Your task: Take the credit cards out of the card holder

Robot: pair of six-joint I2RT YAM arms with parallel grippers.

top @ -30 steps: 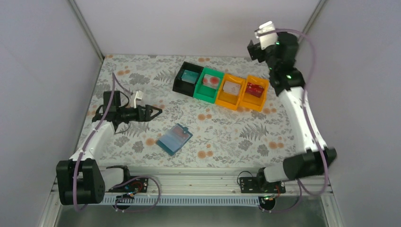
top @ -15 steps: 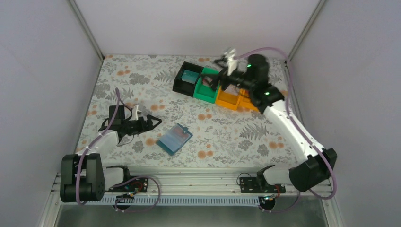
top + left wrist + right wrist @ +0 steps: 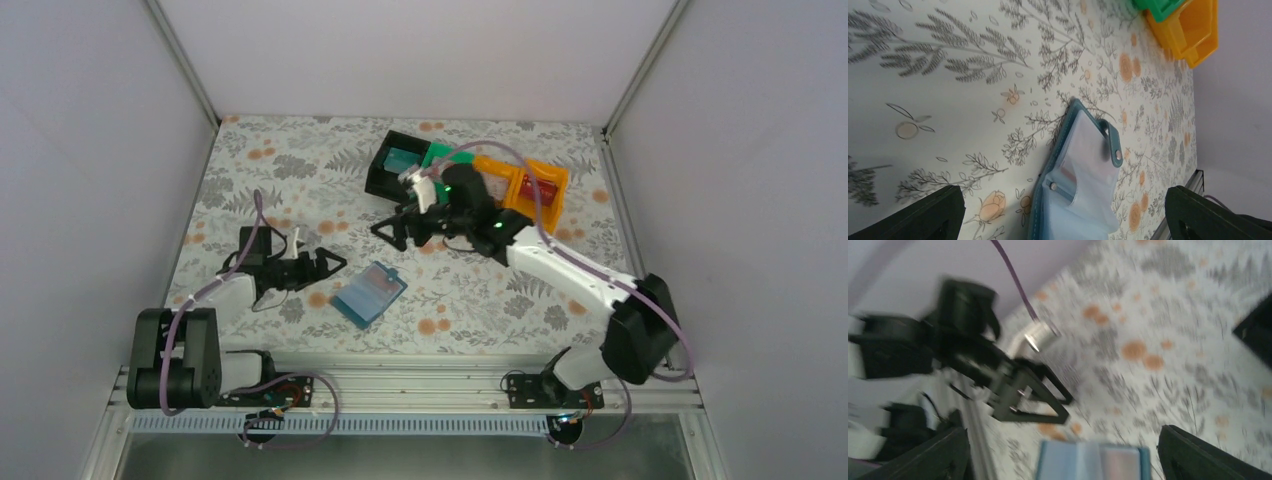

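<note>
Card holder (image 3: 368, 293): lies opened flat on the worktop (image 3: 260, 160), close to the near edge and a little left of its middle, askew to that edge; nothing touches it.
Card holder up close (image 3: 1083, 170): teal cover underneath, clear sleeves on top, a snap tab at one end. A faint pink patch shows through one sleeve, too dim to tell what it is.
Left fingers (image 3: 330, 260): spread wide, pinching nothing, low over the worktop just beside the card holder on the side toward the left edge, tips pointing at it.
Right fingers (image 3: 388, 230): spread wide, pinching nothing, over the middle of the worktop, on the far side of the card holder and apart from it.
Right wrist view: blurred; the card holder (image 3: 1093, 465) sits at the bottom of the picture.
Black bin (image 3: 376, 180): left end of a row near the far edge; a teal card (image 3: 402, 160) lies inside.
Green bin (image 3: 436, 153): next in the row, mostly hidden behind the right arm (image 3: 560, 270); part of a pale pinkish card shows inside.
Orange bins (image 3: 558, 195): toward the far right corner; a red card (image 3: 545, 187) lies in the one nearest the right edge.
</note>
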